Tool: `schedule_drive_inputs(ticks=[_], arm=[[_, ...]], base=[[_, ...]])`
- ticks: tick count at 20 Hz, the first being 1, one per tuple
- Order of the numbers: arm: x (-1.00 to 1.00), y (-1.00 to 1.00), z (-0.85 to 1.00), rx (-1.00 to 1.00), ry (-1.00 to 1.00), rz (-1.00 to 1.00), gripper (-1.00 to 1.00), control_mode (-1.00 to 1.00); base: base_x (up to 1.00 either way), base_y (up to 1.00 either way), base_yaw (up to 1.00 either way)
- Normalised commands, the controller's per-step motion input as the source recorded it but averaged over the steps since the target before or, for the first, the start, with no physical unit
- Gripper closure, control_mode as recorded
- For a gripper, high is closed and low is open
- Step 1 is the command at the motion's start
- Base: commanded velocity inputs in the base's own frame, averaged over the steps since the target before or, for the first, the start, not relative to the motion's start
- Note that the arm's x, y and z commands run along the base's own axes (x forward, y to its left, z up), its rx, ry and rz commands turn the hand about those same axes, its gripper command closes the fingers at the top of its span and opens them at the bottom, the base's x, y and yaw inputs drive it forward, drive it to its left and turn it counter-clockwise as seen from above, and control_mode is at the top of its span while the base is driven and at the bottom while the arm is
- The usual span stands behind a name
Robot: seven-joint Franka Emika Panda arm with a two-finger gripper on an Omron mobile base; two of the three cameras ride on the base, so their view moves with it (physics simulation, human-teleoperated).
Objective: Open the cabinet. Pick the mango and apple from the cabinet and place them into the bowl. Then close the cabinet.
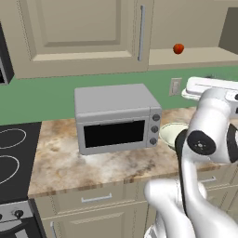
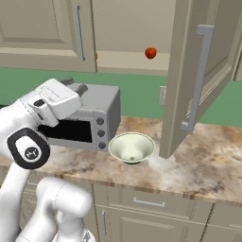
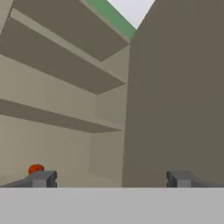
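The cabinet's right door (image 2: 198,80) stands swung open, while its left door (image 1: 79,32) is shut. On the lowest shelf sits the red-orange apple (image 1: 178,48) (image 2: 150,53), which lies low and to the left in the hand view (image 3: 36,168). An orange sliver of the mango (image 2: 97,56) peeks past the shut door's edge. The pale bowl (image 2: 132,147) (image 1: 171,132) rests on the counter right of the microwave, below the open shelf. My gripper (image 3: 111,179) is open and holds nothing. It points up into the cabinet's shelves, well short of the apple.
A grey microwave (image 1: 116,118) stands on the marble counter (image 2: 203,160). The open door (image 2: 189,56) juts out over the counter to the right of the bowl. A black stove top (image 1: 11,158) lies at the far left. Beige drawers (image 2: 149,203) run below.
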Motion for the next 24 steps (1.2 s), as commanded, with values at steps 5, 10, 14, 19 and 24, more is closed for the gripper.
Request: schedule_drive_inputs(ticks=[5,10,14,19,24], arm=[[0.08,0.47,0.16,0.05,0.2,0.25,-1.0,-1.0],[0.31,0.52,0.03,0.17,0.15,0.23,-1.0,-1.0],[0.32,0.39,0.0,0.14,0.02,0.19,-1.0,-1.0],[0.33,0.3,-0.08,0.11,0.0,0.09,-1.0,-1.0],[0.07,0.18,0.0,0.05,0.0,0.04,-1.0,-1.0]], base=[[0.0,0.0,0.0],[0.0,0.0,0.0],[0.0,0.0,0.0],[0.0,0.0,0.0],[0.0,0.0,0.0]])
